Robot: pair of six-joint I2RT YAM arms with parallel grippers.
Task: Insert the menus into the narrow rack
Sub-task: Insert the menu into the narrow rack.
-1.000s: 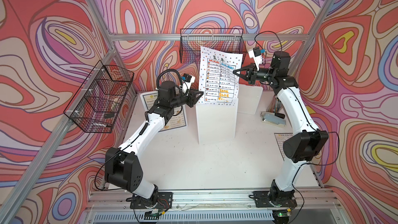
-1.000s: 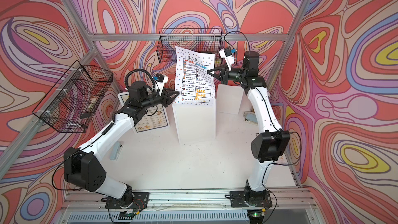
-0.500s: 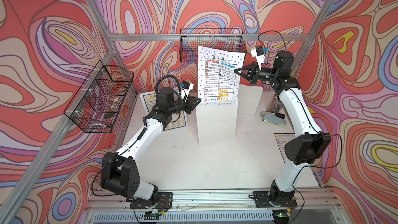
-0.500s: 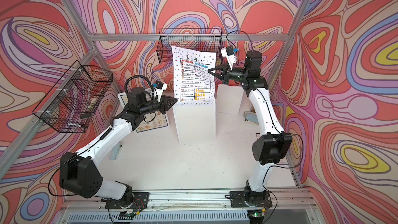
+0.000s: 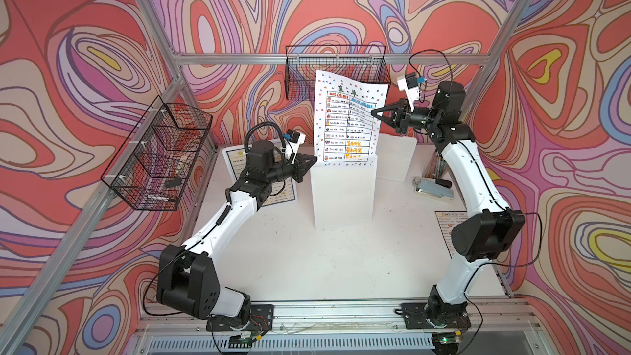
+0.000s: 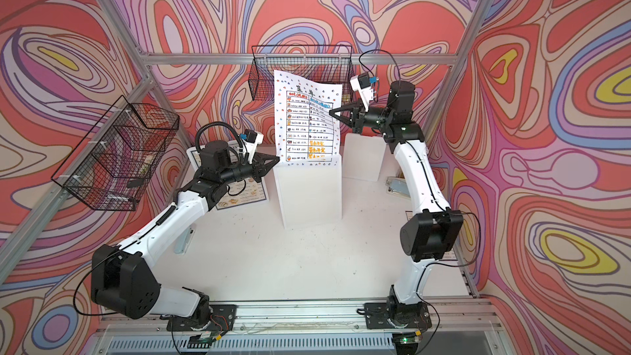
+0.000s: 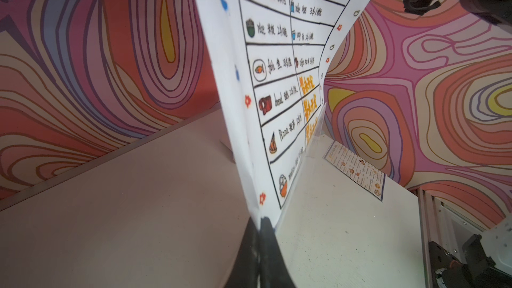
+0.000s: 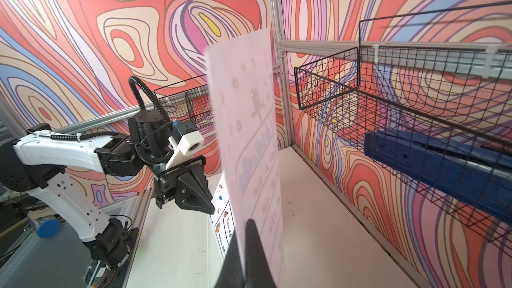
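Two white-and-black arms reach inward from the front rail, both with elbows raised. Our left hand point(image 5: 314, 159) points level toward the middle. Its fingers point(image 7: 263, 234) are pressed together on the lower left corner of the white paper menu point(image 5: 348, 121), which has a printed table and an icon-dotted border. Our right hand point(image 5: 374, 112) comes in higher from the other side, closed flat on that sheet's right edge above mid-height. Between them the sheet stands upright and bows slightly.

Its bottom edge meets the top of the narrow translucent white rack point(image 5: 341, 196) standing mid-surface. It seems to sit just inside the slot, though we cannot tell how deep.

A blue-bordered printed menu point(image 5: 285, 194) lies flat on the white surface point(image 5: 324, 261), partly under our left arm. A second blue-bordered menu point(image 5: 444, 230) lies beside the right arm's elbow. A plain white box point(image 5: 396, 160) stands just behind the rack. A black wire basket point(image 5: 300, 76) hangs on the back wall behind the sheet's top.
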